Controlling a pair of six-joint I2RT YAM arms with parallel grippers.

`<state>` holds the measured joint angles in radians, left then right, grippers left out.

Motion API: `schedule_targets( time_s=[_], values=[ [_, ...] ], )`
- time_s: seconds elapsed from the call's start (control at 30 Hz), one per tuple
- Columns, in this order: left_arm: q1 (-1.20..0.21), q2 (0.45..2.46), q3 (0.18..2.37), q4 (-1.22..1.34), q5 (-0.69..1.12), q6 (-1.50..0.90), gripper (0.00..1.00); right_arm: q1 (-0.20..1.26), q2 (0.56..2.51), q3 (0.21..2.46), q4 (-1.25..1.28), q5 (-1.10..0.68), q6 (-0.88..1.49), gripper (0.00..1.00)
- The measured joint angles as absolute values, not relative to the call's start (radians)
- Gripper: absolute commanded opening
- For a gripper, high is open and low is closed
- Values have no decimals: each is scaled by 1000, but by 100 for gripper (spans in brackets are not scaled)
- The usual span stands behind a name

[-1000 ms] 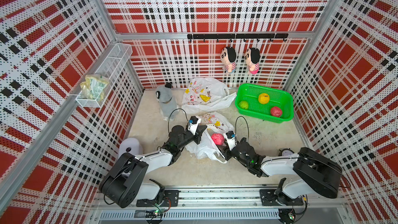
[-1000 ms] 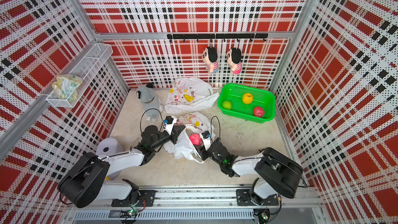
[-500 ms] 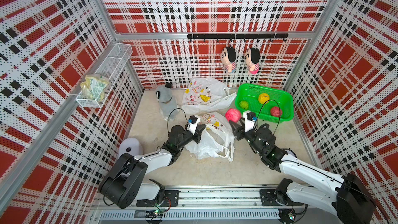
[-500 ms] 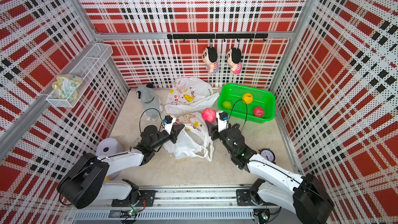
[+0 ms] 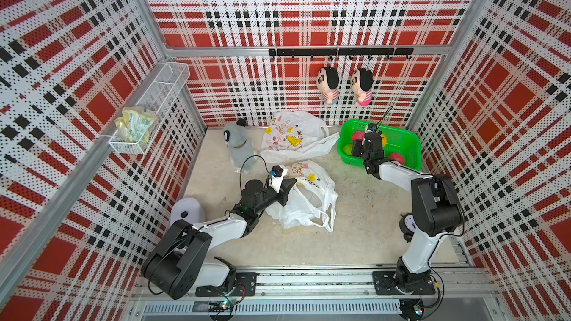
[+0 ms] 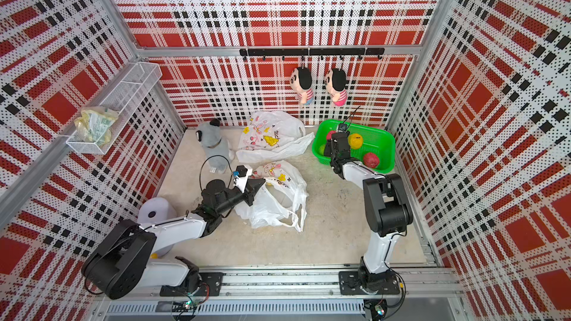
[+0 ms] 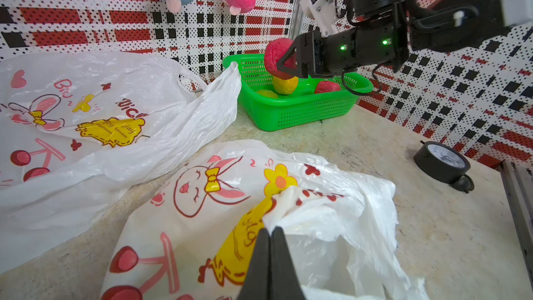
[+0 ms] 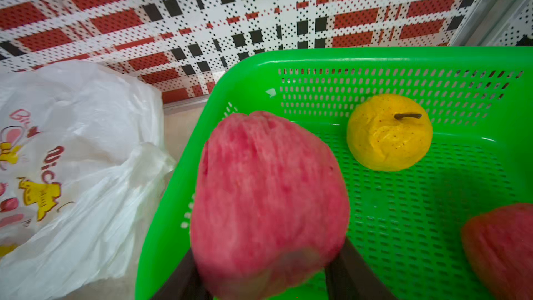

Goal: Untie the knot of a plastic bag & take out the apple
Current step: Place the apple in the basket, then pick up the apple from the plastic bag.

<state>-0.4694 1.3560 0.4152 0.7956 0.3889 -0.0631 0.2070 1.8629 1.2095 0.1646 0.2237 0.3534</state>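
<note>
Plaid walls [image 8: 259, 10]; apple [image 8: 268, 203] above basket [image 8: 375, 59], fruit [image 8: 386, 137] inside

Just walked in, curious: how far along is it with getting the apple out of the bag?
Done: the bag lies open, unknotted, the apple out. In hand: the right hand holds the apple above the green basket; the left hand pinches the bag. Left: probably just dropping it in.

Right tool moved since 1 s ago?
Yes. The right tool, shut on the apple, went from the opened bag mid-table to above the green basket.
</note>
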Motion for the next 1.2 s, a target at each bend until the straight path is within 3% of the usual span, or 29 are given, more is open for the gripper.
schedule_targets(
  time_s=[0.03,0.07,0.1,0.27,0.37,0.4,0.43,0.57,0.7,0.83,1.03,1.1,1.2],
  values=[
    [-466,1354,413,802,394,-68,0,199,1879,1238,135,225,352,71],
    [-462,1351,408,811,402,-77,0,193,1886,1258,111,227,353,96],
    [-456,1348,403,823,412,-87,0,190,1886,1267,92,230,347,100],
    [-392,1344,366,955,498,-206,0,210,1748,1129,71,229,294,100],
    [-375,1348,366,1039,531,-278,11,316,1534,941,92,229,228,100],
    [-371,1350,366,1056,538,-290,19,370,1462,886,112,215,211,98],
    [-367,1353,367,1075,545,-314,25,442,1379,822,145,190,193,92],
    [-353,1358,367,1103,549,-361,22,665,1158,614,322,18,165,62],
    [-329,1356,365,1107,542,-385,25,750,1222,543,425,-86,186,43],
    [-315,1317,361,1037,476,-377,41,793,1385,544,456,-160,193,43],
    [-315,1378,484,777,291,-298,41,812,1514,547,517,-204,203,52],
    [-318,1427,514,731,255,-289,46,813,1554,568,531,-200,205,56],
    [-334,1496,540,655,189,-286,63,815,1635,631,549,-187,212,63]
  ],
)
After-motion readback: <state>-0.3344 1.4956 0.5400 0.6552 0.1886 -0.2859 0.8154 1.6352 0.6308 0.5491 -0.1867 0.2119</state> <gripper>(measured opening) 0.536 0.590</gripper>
